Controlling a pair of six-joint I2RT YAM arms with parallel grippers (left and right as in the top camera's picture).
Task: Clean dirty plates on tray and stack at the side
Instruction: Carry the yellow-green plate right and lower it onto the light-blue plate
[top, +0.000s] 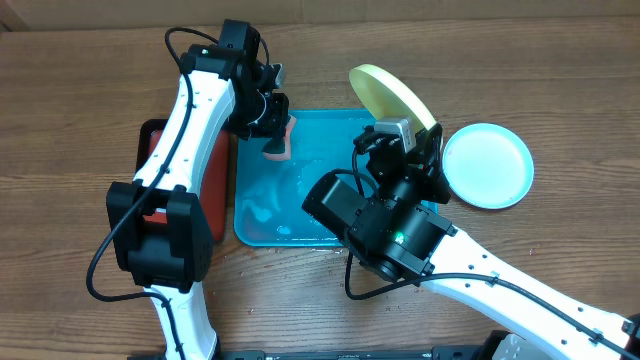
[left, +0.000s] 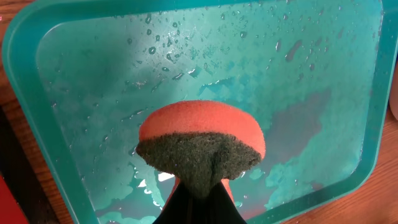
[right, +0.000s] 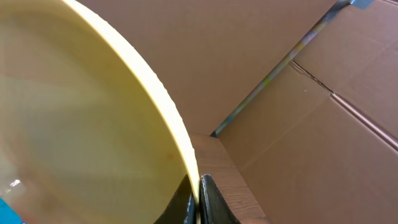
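From where I stand, the left gripper (top: 271, 128) is pinched tight on a sponge (top: 277, 146), orange foam on top and a dark scouring face bulging out around the fingertips. It hangs over the far left part of the tray (top: 300, 205); the sponge is held clear above the floor of the tray. In the left wrist view the sponge (left: 199, 140) fills the middle, squeezed by the left gripper (left: 198, 196). Under it the tray (left: 81, 81) is wet, with beads of water along the far side and a thin sheen pooling nearer.

The right gripper (top: 424, 133) is clamped on the rim of the yellow-green plate (top: 390, 95), holding it tilted steeply on edge above the tray's far right corner. The right wrist view shows that plate (right: 81, 130) as a broad pale curve, its rim caught between the closed fingers of the right gripper (right: 198, 200), with cardboard (right: 292, 87) behind.

A pale plate (top: 487, 166) lies flat on the table (top: 80, 100), just right of the tray. A red tray (top: 217, 195) sits against the turquoise tray's left side, mostly hidden under the left arm.
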